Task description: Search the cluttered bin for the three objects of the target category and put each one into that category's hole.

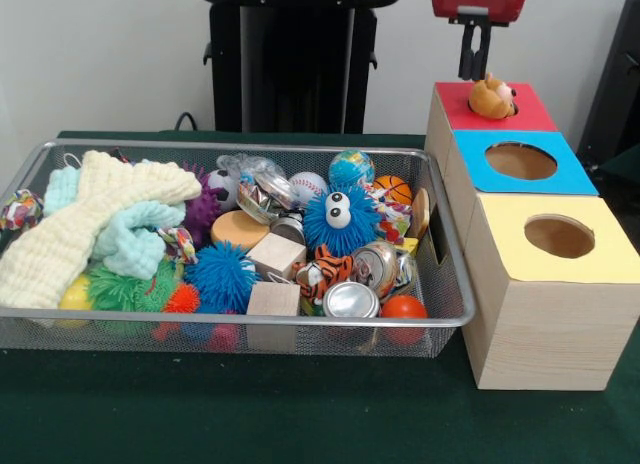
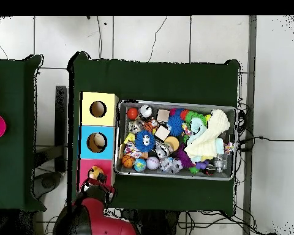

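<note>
The wire mesh bin [image 1: 250,322] is full of mixed toys; it also shows in the overhead view [image 2: 174,103]. The tan-orange animal toy [image 1: 492,97] sits in the round hole [image 1: 510,110] of the red-topped box [image 1: 530,116], head sticking out; it shows from above too [image 2: 95,173]. My gripper [image 1: 474,76] hangs just above its left side, closed and holding nothing. The tiger-striped toy [image 1: 322,271] lies in the bin's front right part among cans. I cannot make out a pale yellow animal toy.
A blue-topped box [image 1: 560,174] and a yellow-topped box [image 1: 600,239] stand in line with the red one, right of the bin. The bin also holds a fuzzy blue ball with eyes [image 1: 338,219], wooden cubes [image 1: 274,299], cans, balls and knitted cloths [image 1: 90,214].
</note>
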Controlling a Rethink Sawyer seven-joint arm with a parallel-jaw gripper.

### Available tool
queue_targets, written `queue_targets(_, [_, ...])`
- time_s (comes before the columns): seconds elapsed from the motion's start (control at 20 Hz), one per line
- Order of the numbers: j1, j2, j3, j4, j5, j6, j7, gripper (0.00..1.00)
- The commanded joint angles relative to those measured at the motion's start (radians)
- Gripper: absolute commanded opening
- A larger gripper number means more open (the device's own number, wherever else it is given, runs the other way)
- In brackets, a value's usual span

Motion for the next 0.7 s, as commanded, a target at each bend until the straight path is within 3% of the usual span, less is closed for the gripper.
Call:
queue_targets(0.05, [0.059,0.056,0.059,0.05,0.014,-0.071,0.292,0.0])
queue_targets(0.45, [0.07,-0.031,0.047,0.11,0.008,-0.012,0.27,0.0])
queue_targets(0.7, [0.069,-0.047,0.058,0.145,0.0,-0.045,0.295,0.0])
